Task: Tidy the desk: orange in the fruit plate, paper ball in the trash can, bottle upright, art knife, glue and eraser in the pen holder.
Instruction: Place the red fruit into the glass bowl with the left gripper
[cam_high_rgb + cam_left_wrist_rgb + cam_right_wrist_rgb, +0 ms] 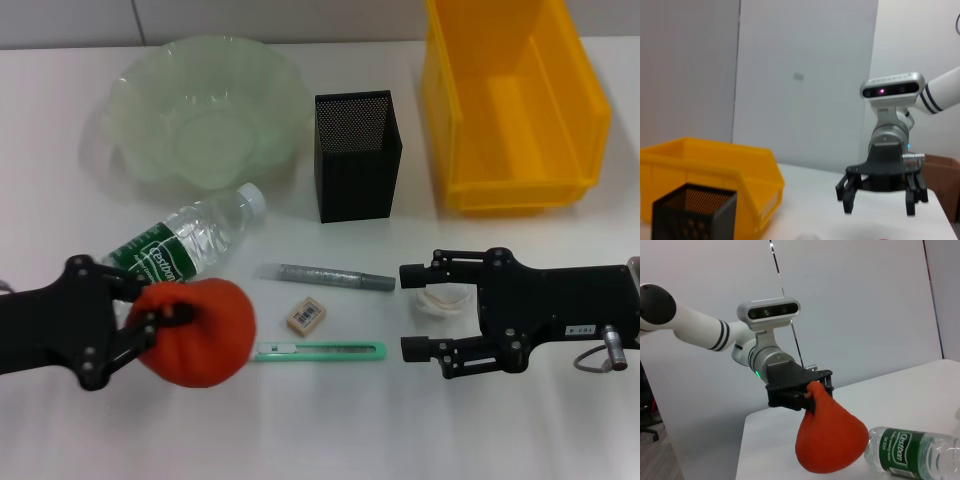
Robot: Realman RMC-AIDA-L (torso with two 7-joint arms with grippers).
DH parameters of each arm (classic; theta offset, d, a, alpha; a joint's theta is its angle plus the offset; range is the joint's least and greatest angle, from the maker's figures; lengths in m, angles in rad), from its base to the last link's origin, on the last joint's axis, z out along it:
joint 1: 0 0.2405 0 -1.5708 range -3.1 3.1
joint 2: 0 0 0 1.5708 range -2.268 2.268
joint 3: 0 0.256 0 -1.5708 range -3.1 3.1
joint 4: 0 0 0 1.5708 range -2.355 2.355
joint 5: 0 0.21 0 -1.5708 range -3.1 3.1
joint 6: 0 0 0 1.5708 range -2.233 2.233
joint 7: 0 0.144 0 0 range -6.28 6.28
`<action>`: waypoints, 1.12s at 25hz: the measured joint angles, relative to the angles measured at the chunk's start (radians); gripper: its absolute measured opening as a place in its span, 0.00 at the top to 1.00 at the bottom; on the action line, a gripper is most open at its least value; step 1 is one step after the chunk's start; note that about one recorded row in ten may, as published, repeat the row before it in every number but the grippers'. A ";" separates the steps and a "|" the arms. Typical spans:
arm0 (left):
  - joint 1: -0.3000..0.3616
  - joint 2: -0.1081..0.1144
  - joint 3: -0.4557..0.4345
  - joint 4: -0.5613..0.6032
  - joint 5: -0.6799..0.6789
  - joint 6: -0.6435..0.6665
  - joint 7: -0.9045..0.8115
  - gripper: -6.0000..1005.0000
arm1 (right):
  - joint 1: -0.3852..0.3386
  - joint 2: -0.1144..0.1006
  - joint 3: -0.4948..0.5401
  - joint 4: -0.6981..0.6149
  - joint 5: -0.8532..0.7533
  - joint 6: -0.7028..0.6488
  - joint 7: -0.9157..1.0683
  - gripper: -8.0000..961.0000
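A soft orange fabric fruit [196,331] hangs clamped in the left gripper [150,322] at about 8 o'clock on the white desk [330,420], lifted just in front of a clear plastic water bottle [190,243] (lying on its side). At 4 o'clock, the right gripper [420,313] hovers spread wide above a crumpled white paper ball [441,299]. The pale green glass fruit plate [205,110] waits at 11 o'clock.

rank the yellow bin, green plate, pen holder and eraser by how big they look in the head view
1. yellow bin and green plate: look alike, too close to rank
2. pen holder
3. eraser
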 joint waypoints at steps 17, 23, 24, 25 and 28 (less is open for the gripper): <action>-0.105 -0.079 -0.004 -0.136 -0.388 -0.306 0.027 0.92 | -0.052 0.006 0.116 0.010 0.014 -0.003 -0.071 0.24; -0.134 -0.079 -0.004 -0.178 -0.425 -0.385 0.034 0.92 | -0.069 0.007 0.116 0.011 0.034 -0.004 -0.075 0.24; -0.201 -0.082 -0.004 -0.264 -0.488 -0.543 0.122 0.92 | -0.069 0.007 0.116 0.011 0.034 -0.004 -0.076 0.24; -0.210 -0.083 -0.004 -0.275 -0.495 -0.566 0.138 0.92 | -0.070 0.007 0.116 0.011 0.034 -0.005 -0.076 0.24; -0.249 -0.085 -0.005 -0.317 -0.519 -0.661 0.192 0.92 | -0.072 0.007 0.116 0.011 0.035 -0.005 -0.076 0.24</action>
